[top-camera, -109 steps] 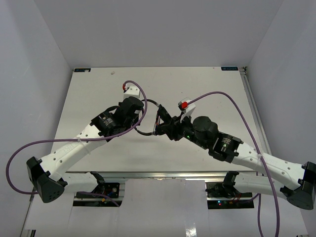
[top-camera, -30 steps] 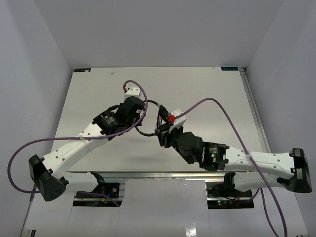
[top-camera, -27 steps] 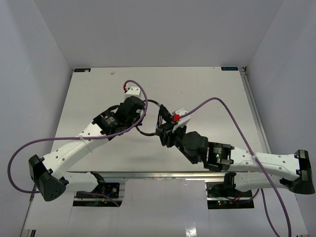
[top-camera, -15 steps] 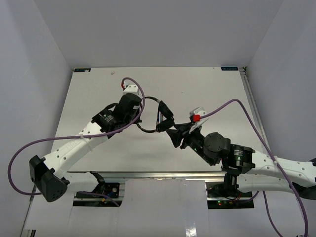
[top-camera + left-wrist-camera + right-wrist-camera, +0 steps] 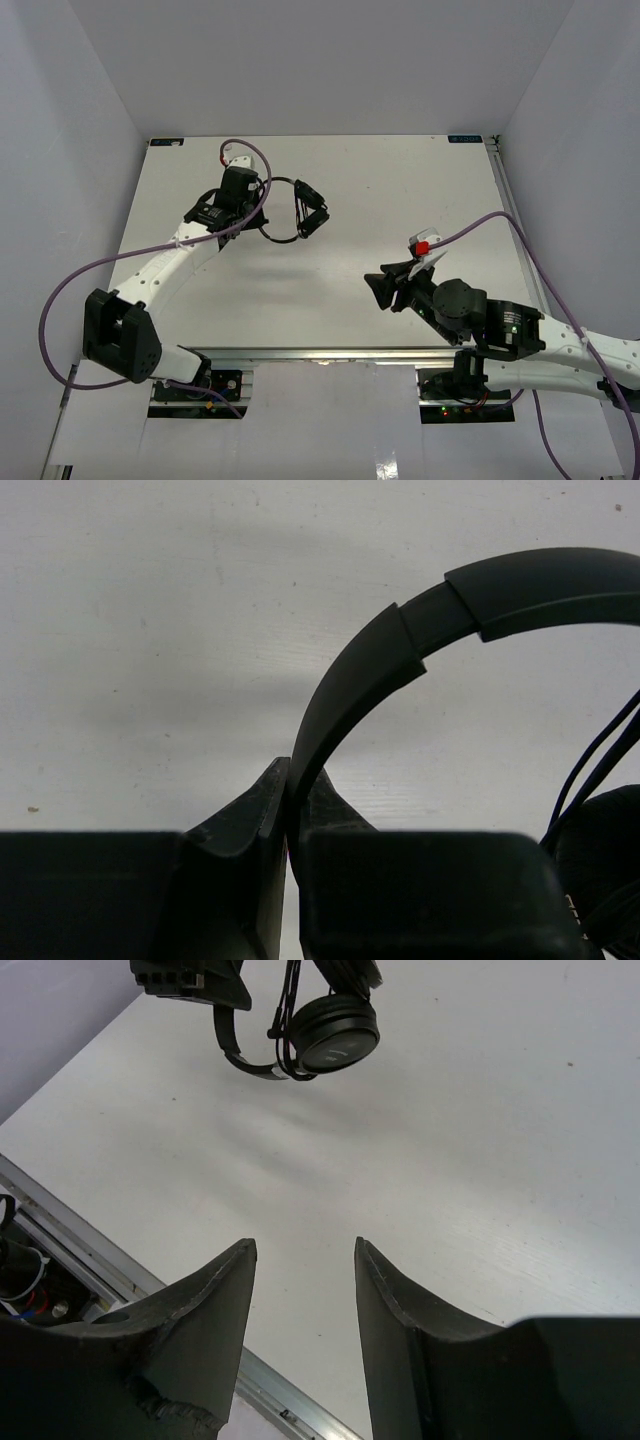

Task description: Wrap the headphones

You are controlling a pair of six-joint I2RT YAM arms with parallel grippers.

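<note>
The black headphones (image 5: 290,209) hang above the white table at the back left, cord wound around the earcups (image 5: 310,212). My left gripper (image 5: 258,200) is shut on the thin headband (image 5: 360,670), which rises from between the fingers in the left wrist view; one earcup (image 5: 600,850) and cord strands show at its right edge. My right gripper (image 5: 378,284) is open and empty, at the front right, well apart from the headphones. In the right wrist view it is high above the table and the headphones (image 5: 330,1030) hang far ahead.
Purple robot cables (image 5: 490,222) loop over both arms. A metal rail (image 5: 300,352) runs along the table's near edge. Grey walls enclose the table on three sides.
My right gripper has let go of the headphones and pulled back to the front right, opening. My left arm has carried the headphones by the headband toward the back left.
</note>
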